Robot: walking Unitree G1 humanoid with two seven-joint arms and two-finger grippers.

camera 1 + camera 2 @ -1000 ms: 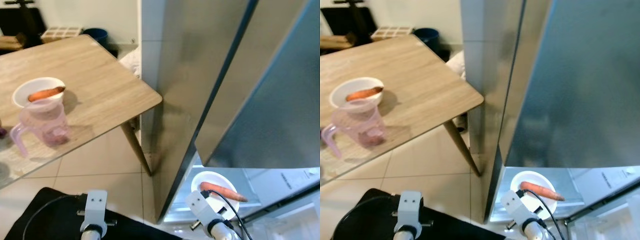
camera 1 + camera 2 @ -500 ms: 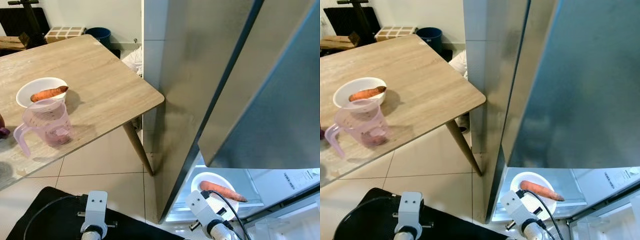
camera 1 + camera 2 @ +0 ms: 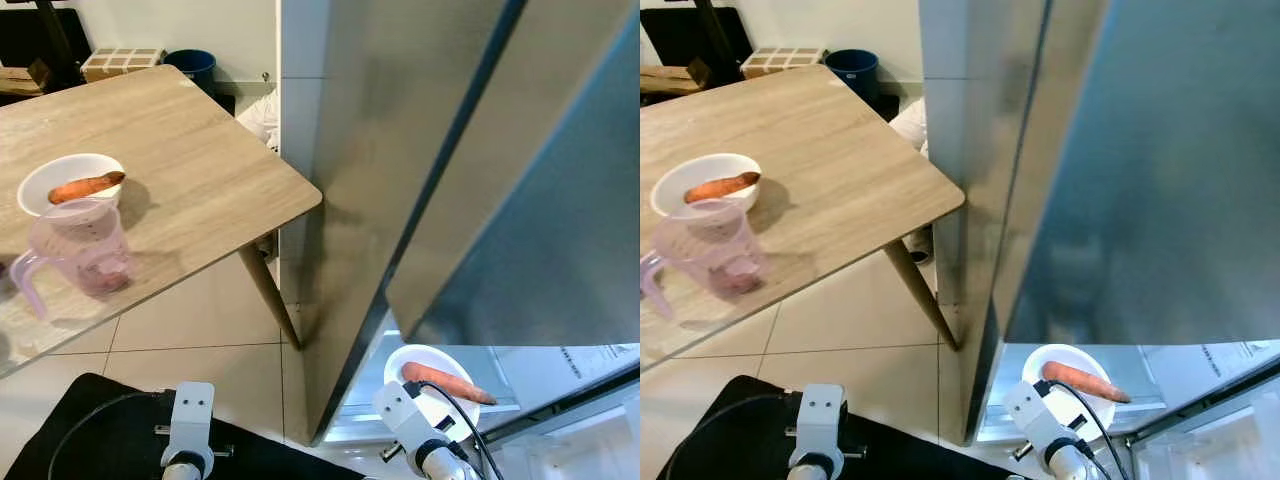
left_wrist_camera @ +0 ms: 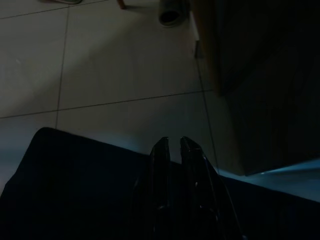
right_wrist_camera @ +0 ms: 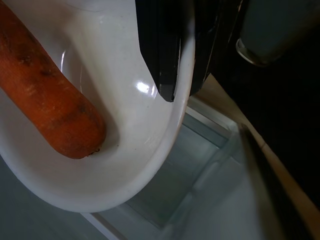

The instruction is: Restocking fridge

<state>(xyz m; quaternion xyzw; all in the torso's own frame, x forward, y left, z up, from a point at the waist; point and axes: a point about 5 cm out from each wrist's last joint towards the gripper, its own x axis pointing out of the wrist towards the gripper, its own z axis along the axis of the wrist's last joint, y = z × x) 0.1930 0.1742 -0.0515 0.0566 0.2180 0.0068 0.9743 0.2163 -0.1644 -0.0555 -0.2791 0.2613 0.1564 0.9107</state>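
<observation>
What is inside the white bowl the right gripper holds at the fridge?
One carrot lies in the white bowl. The right gripper pinches the rim, its fingers covering part of the inside.

The fridge door (image 3: pixel 520 170) was brushed metal with a dull satin sheen, while the table (image 3: pixel 200 180) showed pale wood grain under a matt finish. The white bowl (image 5: pixel 125 165) clamped in the right gripper (image 5: pixel 180 85) was glossy and smooth, catching a bright highlight; its carrot (image 5: pixel 45 100) looked matt and slightly rough, flecked with dark marks. The gripper's fingers were matt black. A second white bowl (image 3: pixel 40 180) on the table looked glossy. The jug (image 3: pixel 80 255) was translucent pinkish plastic. The floor tiles (image 3: pixel 170 320) were smooth with a faint shine
</observation>
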